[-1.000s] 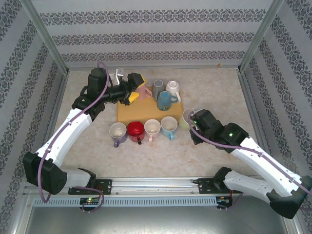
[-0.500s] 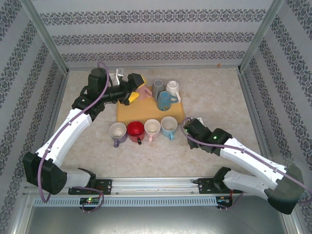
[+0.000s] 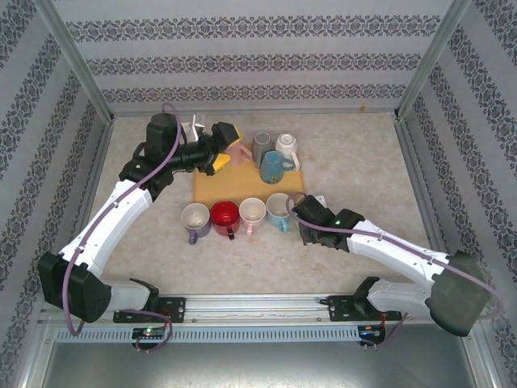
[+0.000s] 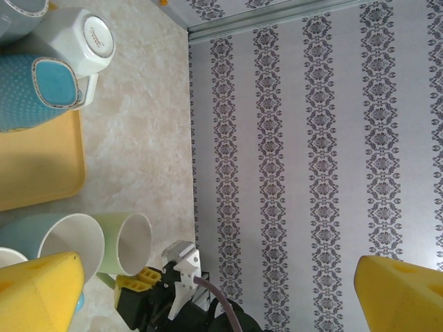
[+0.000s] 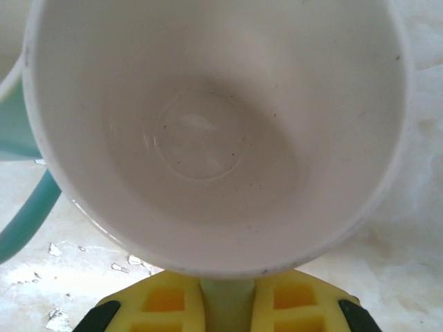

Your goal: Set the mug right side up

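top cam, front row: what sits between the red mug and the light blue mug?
One white mug, mouth up, sits between the red mug and the light blue mug. The top external view shows it.

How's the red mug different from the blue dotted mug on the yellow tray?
The glossy red ceramic mug stands mouth up; the blue dotted mug stands base up. The red mug sits on the beige table, in front of the yellow tray; the blue one sits on that tray. Both have a side handle.
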Controlling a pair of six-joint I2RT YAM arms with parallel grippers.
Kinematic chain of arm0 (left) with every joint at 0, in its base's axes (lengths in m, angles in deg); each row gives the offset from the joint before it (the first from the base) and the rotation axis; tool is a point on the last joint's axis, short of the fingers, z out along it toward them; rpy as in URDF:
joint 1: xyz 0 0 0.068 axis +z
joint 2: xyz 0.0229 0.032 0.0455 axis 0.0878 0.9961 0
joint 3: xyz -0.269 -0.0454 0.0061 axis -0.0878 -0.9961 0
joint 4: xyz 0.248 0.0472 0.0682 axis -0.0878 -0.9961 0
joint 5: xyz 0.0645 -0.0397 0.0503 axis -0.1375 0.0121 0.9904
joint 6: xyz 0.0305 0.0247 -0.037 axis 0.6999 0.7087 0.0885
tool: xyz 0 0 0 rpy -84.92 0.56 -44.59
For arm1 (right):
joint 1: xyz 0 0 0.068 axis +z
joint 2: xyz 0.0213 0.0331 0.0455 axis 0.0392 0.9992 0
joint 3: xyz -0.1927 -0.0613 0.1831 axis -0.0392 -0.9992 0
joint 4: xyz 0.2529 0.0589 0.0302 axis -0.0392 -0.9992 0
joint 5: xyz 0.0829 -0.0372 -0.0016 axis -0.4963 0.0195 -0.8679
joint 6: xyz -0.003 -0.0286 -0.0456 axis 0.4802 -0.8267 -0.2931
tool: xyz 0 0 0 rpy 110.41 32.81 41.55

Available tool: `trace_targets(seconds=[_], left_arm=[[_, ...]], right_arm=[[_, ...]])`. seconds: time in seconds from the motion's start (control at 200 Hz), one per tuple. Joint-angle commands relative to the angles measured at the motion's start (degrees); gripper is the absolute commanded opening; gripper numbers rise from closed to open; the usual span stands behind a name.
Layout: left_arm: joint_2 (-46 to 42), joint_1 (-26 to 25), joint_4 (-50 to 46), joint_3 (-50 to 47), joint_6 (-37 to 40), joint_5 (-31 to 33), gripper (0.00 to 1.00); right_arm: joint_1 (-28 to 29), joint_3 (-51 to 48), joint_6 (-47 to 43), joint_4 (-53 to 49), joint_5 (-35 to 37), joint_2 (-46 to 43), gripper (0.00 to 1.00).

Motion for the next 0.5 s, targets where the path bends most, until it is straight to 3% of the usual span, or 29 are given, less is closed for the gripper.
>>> trace_targets(seconds=[0.0, 0.28, 0.495], left_arm=[[-0.13, 0.49, -0.95, 0.02, 1.85, 0.28, 1.0], [-0.19, 0.46, -0.89, -0.36, 1.76, 0.19, 1.0], [-0.41, 0.46, -0.64, -0.9, 1.41, 0.19, 1.0]], right_arm=[[0.81, -0.01, 1.85, 4.22, 0.71, 0.36, 0.0], [2.51, 0.81, 2.66, 3.5, 0.76, 2.75, 0.06], [4.24, 1.66, 3.76, 1.82, 0.89, 3.86, 0.3]])
